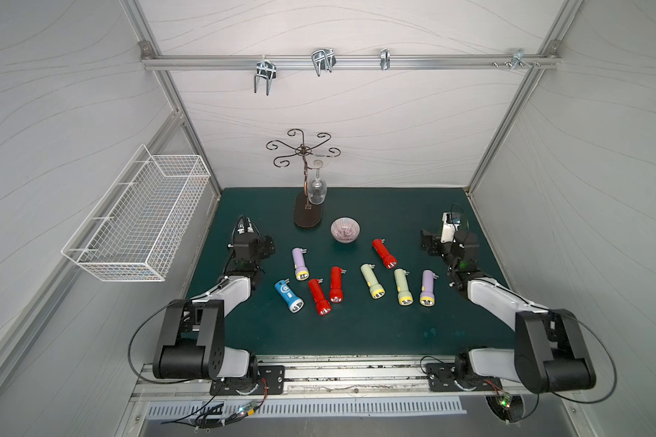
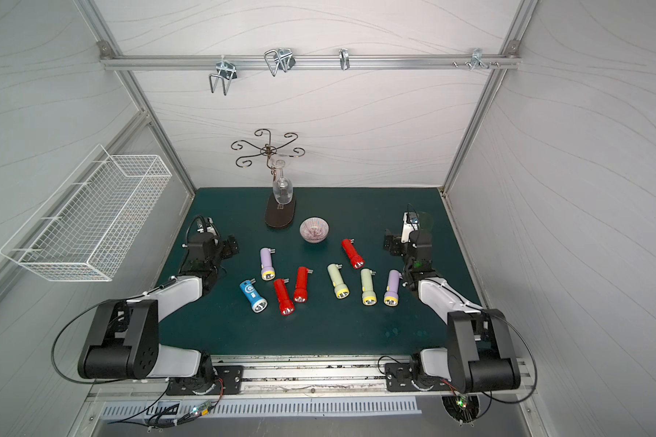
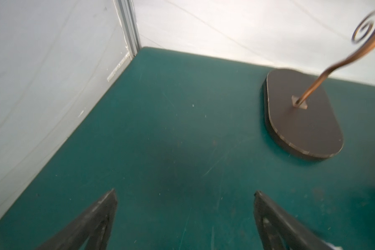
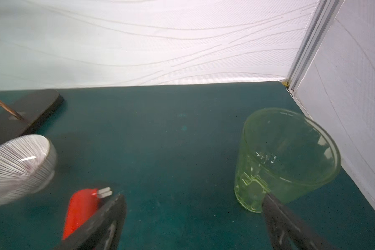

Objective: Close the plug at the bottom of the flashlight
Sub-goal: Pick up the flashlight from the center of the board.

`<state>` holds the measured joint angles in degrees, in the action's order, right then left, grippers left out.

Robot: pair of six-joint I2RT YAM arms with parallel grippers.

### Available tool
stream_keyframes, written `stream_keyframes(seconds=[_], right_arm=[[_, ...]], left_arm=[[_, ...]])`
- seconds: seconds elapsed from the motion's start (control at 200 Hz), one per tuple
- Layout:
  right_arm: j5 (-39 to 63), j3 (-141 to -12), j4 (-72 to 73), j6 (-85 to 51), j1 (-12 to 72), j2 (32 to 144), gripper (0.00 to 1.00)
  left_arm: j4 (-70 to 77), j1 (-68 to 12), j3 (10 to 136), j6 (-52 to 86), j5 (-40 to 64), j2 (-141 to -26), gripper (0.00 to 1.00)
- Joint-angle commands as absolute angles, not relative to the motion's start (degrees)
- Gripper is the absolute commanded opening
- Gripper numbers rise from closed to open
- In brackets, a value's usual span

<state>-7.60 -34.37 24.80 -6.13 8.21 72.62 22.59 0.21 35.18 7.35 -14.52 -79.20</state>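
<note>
left gripper (image 3: 185,191): jaws wide, nothing held, bare green mat (image 3: 160,121) between them, dark oval base of the wire stand (image 3: 303,116) ahead and off to one side. right gripper (image 4: 193,195): jaws wide, nothing held, red plastic flashlight (image 4: 80,210) lying just outside one finger with its plug (image 4: 104,192) prongs sticking out, translucent green plastic cup (image 4: 286,155) upright by the opposite finger. remaining flashlights (image 1: 372,280) lie behind the jaws, between the two arms.
</note>
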Motion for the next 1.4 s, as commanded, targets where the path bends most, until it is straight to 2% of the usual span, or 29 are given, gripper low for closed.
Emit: stream_keyframes(seconds=[0.0,0.06,0.13,0.19,0.325,0.515,0.76,1.025,1.396], right_arm=[[-11.23,-41.17,7.4,-20.37,8.26,69.62,0.99],[-10.09,-45.25,0.39,-24.38,7.95,70.01,0.99],[1.7,-49.19,-3.81,-20.58,6.5,71.97,0.99],[7.6,-51.46,-6.41,-19.18,6.62,73.54,0.99],[11.48,-56.52,-14.02,-16.74,9.82,76.91,0.99],[10.91,-66.97,-29.17,-10.55,15.92,85.23,0.95],[6.88,-79.03,-38.81,-7.39,22.32,98.72,0.87],[-1.5,-90.44,-46.14,-4.92,27.77,113.22,0.83],[-6.22,-95.59,-46.84,-2.89,29.0,122.7,0.75]], left_arm=[[10.46,0.0,41.12,16.12,-14.94,-77.15,0.99],[5.32,-0.04,43.83,20.05,-13.2,-77.25,0.99],[1.59,-0.01,45.6,23.82,-10.59,-77.52,1.0],[0.08,-0.09,46.28,25.77,-8.31,-77.2,0.99],[-5.34,-0.44,48.12,29.79,-5.97,-76.55,0.99],[-13.07,-1.32,52.52,31.28,0.54,-76.17,0.99],[-12.92,-8.56,52.47,29.7,7.74,-77.09,0.99],[-16.46,-10.63,56.32,23.56,4.94,-81.0,0.99],[-17.7,-10.7,57.88,24.17,6.13,-82.74,0.99]])
